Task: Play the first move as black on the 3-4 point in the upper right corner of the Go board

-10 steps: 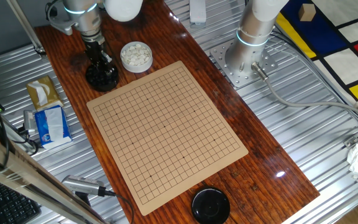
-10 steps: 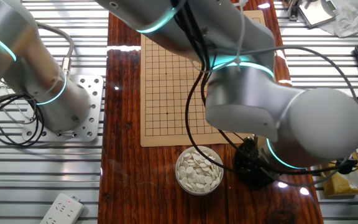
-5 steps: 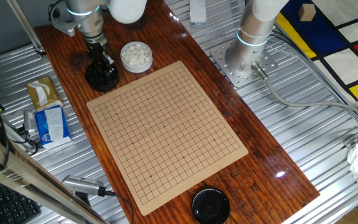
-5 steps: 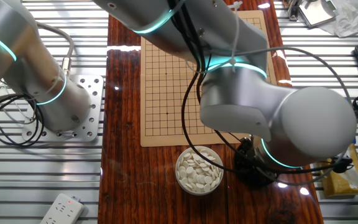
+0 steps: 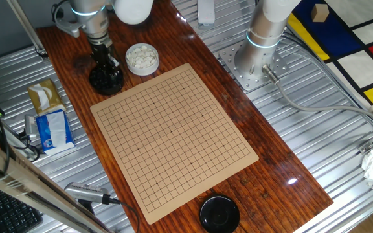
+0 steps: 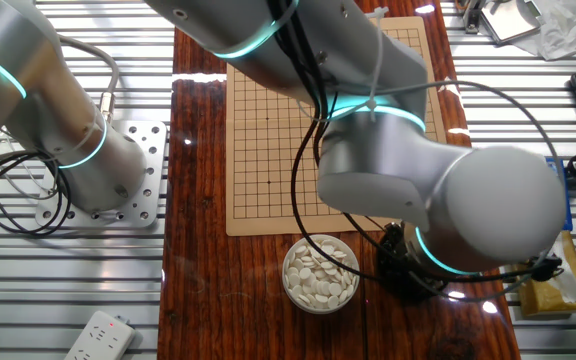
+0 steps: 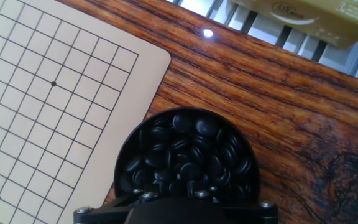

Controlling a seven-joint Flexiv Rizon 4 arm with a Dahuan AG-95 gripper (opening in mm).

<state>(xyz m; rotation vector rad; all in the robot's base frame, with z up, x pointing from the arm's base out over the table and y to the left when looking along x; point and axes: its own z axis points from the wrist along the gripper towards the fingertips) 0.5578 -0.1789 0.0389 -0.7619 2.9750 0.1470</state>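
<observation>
Black stones [image 7: 185,155] filled a round black bowl [image 7: 124,163] just off the corner of the Go board [image 5: 173,136], which lay bare on the dark wooden bench [image 5: 277,162] amid ribbed metal. A second bowl [image 5: 141,58] of white stones stood beside it. The fingers [image 5: 105,65] hung over the black stones; whether wide or narrow I could not tell.

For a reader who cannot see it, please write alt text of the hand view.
A round black bowl full of glossy black stones sits on a dark wooden table, directly below the camera. A corner of the tan Go board lies beside it, left.
</observation>
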